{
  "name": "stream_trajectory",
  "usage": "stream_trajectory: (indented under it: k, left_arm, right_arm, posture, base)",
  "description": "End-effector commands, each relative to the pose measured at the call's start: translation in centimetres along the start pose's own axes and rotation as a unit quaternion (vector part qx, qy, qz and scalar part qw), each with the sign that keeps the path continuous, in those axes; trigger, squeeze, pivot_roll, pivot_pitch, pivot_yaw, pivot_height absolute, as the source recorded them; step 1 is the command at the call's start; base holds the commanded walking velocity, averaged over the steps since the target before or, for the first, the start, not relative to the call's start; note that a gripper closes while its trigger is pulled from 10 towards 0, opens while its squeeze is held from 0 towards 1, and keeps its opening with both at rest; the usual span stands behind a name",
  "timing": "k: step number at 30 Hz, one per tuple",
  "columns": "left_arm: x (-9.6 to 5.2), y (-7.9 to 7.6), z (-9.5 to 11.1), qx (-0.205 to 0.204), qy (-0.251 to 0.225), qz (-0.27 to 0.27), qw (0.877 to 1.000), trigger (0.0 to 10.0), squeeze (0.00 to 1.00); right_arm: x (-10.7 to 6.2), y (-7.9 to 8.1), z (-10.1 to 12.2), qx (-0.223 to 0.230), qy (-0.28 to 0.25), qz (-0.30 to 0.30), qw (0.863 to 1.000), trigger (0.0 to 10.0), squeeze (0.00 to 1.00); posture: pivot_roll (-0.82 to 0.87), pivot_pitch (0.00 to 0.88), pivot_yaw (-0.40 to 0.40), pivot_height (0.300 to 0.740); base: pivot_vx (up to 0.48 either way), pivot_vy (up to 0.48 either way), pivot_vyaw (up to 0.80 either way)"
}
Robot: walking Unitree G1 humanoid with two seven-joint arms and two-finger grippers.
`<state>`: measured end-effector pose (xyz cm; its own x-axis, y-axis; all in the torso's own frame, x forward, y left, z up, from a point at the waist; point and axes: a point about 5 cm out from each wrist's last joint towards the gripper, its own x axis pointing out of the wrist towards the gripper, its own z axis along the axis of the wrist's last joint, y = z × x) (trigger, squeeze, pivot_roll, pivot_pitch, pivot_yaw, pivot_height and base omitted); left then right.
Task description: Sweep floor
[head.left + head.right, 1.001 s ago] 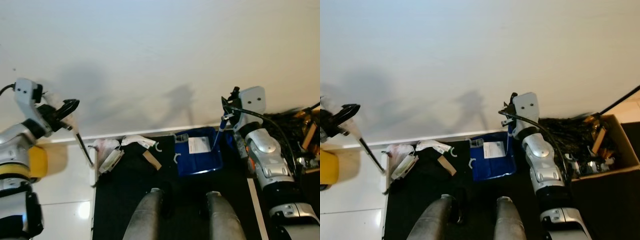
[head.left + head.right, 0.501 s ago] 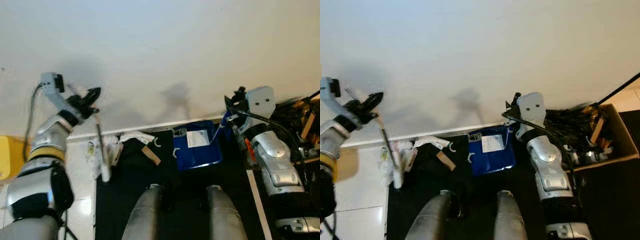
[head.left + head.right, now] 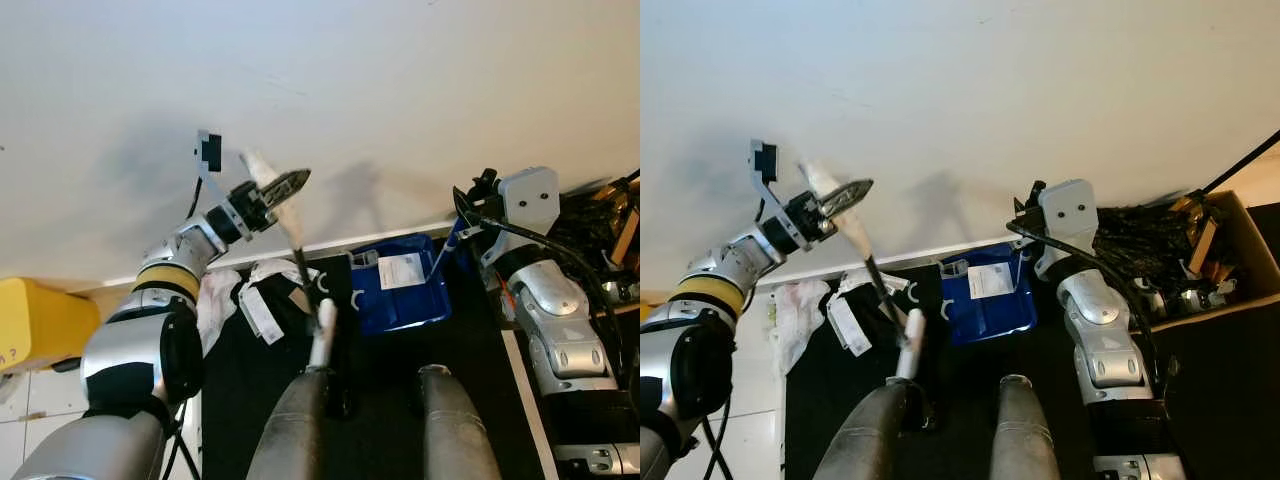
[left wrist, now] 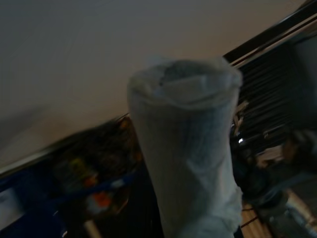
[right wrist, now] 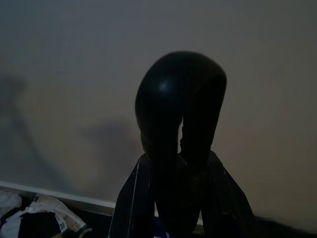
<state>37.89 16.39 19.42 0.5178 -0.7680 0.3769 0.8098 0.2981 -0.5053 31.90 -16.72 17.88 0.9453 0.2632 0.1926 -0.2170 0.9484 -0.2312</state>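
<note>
My left gripper (image 3: 287,187) is raised before the white wall and shut on the broom handle (image 3: 298,250), whose plastic-wrapped upper end (image 4: 185,148) shows close up in the left wrist view. The dark stick slants down to a white end (image 3: 320,332) over the black mat (image 3: 240,400), just before my legs. A blue dustpan (image 3: 402,292) stands on the mat by the baseboard. Its thin blue handle (image 3: 444,256) rises to my right gripper (image 3: 464,207), which is shut on the black loop grip (image 5: 181,99). White wrappers and paper scraps (image 3: 262,300) lie left of the dustpan.
A cardboard box (image 3: 1230,250) full of dark clutter stands at the right. A yellow object (image 3: 40,322) sits on the white floor at the left. The baseboard (image 3: 340,245) and wall close off the far side. My two legs (image 3: 300,430) stand on the mat.
My left arm has swung inward from the far left, carrying the broom across the litter; its white end now sits in front of my legs. The right arm holds still.
</note>
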Motion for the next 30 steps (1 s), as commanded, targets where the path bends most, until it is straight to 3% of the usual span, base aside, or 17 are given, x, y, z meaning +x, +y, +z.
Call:
stream_trajectory:
  k: [1,5,9,11,13,15,17,18,20,21,24,30]
  left_arm:
    - [0.8,-0.6,0.5,-0.012,-0.041,-0.039,0.998,10.0,0.00]
    - [1.9,-2.0,2.5,-0.007,-0.078,-0.099,0.992,10.0,0.00]
    - [1.1,-2.7,4.4,0.024,-0.071,-0.118,0.990,10.0,0.00]
    - [0.1,-2.7,5.1,0.073,-0.039,-0.106,0.991,10.0,0.00]
    - [-1.9,-2.6,6.3,0.125,0.001,-0.078,0.989,10.0,0.00]
    - [-1.9,-2.6,6.3,0.125,0.001,-0.078,0.989,10.0,0.00]
    - [-4.1,-2.7,7.9,0.163,0.021,-0.046,0.985,10.0,0.00]
    - [-4.1,-2.7,7.9,0.163,0.021,-0.046,0.985,10.0,0.00]
    - [-6.9,-3.4,10.3,0.204,0.023,-0.005,0.979,10.0,0.00]
    - [-6.9,-3.4,10.3,0.204,0.023,-0.005,0.979,10.0,0.00]
    - [-9.6,-4.9,13.4,0.260,0.032,0.042,0.964,10.0,0.00]
    - [-11.6,-5.2,14.8,0.292,0.056,0.087,0.951,10.0,0.00]
  right_arm:
    - [-0.4,1.5,-1.2,0.047,0.023,0.021,0.998,10.0,0.00]
    - [-0.2,1.8,-1.2,0.051,0.024,0.026,0.998,10.0,0.00]
    - [0.0,2.1,-1.2,0.054,0.023,0.028,0.998,10.0,0.00]
    - [0.0,2.3,-1.2,0.055,0.023,0.028,0.998,10.0,0.00]
    - [0.0,2.3,-1.3,0.057,0.023,0.029,0.998,10.0,0.00]
    - [0.0,2.3,-1.3,0.057,0.023,0.029,0.998,10.0,0.00]
    - [-0.1,2.4,-1.4,0.060,0.024,0.029,0.998,10.0,0.00]
    - [-0.1,2.4,-1.4,0.060,0.024,0.029,0.998,10.0,0.00]
    - [-0.2,2.5,-1.6,0.062,0.025,0.029,0.997,10.0,0.00]
    - [-0.2,2.5,-1.6,0.062,0.025,0.029,0.997,10.0,0.00]
    - [-0.3,2.7,-1.9,0.066,0.028,0.030,0.997,10.0,0.00]
    - [-0.3,2.9,-2.0,0.066,0.031,0.034,0.997,10.0,0.00]
  posture:
    - [-0.11,0.466,0.127,0.740]
    - [-0.08,0.456,0.126,0.740]
    - [-0.06,0.451,0.131,0.740]
    - [-0.05,0.448,0.137,0.740]
    - [-0.04,0.450,0.142,0.740]
    - [-0.04,0.450,0.142,0.740]
    - [-0.02,0.451,0.150,0.740]
    - [-0.02,0.451,0.150,0.740]
    - [0.00,0.450,0.154,0.740]
    - [0.00,0.450,0.154,0.740]
    - [0.01,0.445,0.147,0.740]
    - [0.00,0.443,0.141,0.740]
  base:
    - [0.000,0.000,0.00]
    - [0.000,0.000,0.00]
    - [0.000,0.000,0.00]
    - [0.000,0.000,0.00]
    - [0.000,0.000,0.00]
    - [0.000,0.000,0.00]
    - [0.000,0.000,0.00]
    - [0.000,0.000,0.00]
    - [0.000,0.000,0.00]
    - [0.000,0.000,0.00]
    - [0.000,0.000,0.00]
    - [0.000,0.000,0.00]
